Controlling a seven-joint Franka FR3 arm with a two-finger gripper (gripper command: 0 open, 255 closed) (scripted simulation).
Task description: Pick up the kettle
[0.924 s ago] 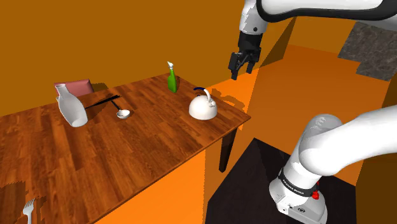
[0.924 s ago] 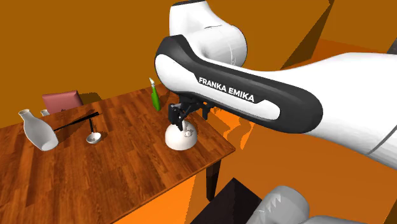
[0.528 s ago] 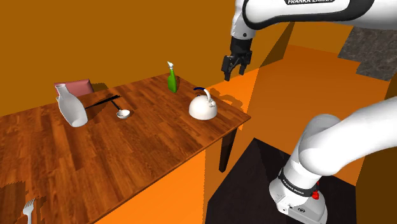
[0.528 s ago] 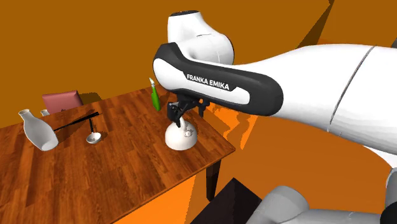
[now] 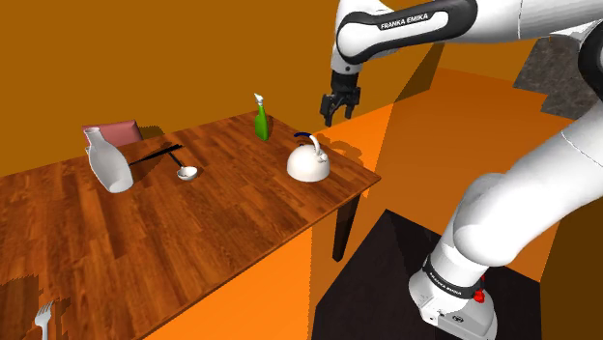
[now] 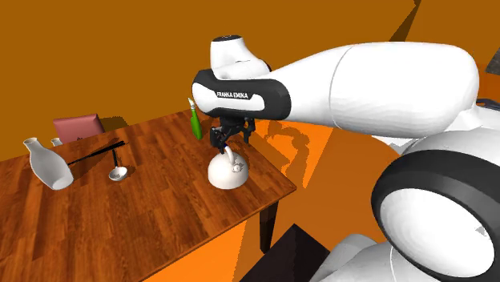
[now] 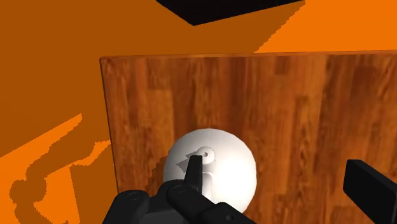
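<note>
A white domed kettle [image 5: 309, 163] with a thin black handle stands near the table's corner, on the shoulder view's right. My black gripper [image 5: 333, 113] hangs open in the air above it and slightly beyond it, touching nothing. In the second exterior view the gripper [image 6: 229, 142] hovers just over the kettle [image 6: 227, 173]. The wrist view looks straight down on the kettle [image 7: 219, 167], which lies close to one finger [image 7: 191, 202] while the other finger [image 7: 372, 186] stands far apart over bare wood.
On the wooden table [image 5: 222, 208] a green bottle [image 5: 261, 123] stands behind the kettle. Farther along the shoulder view's left are a spoon [image 5: 186, 174], a white vase [image 5: 109, 166] and a reddish chair back [image 5: 118, 132]. A fork [image 5: 43, 316] lies at the near corner.
The arm has swung toward the shoulder view's left, carrying the open gripper slightly with it. Nothing on the table has moved.
</note>
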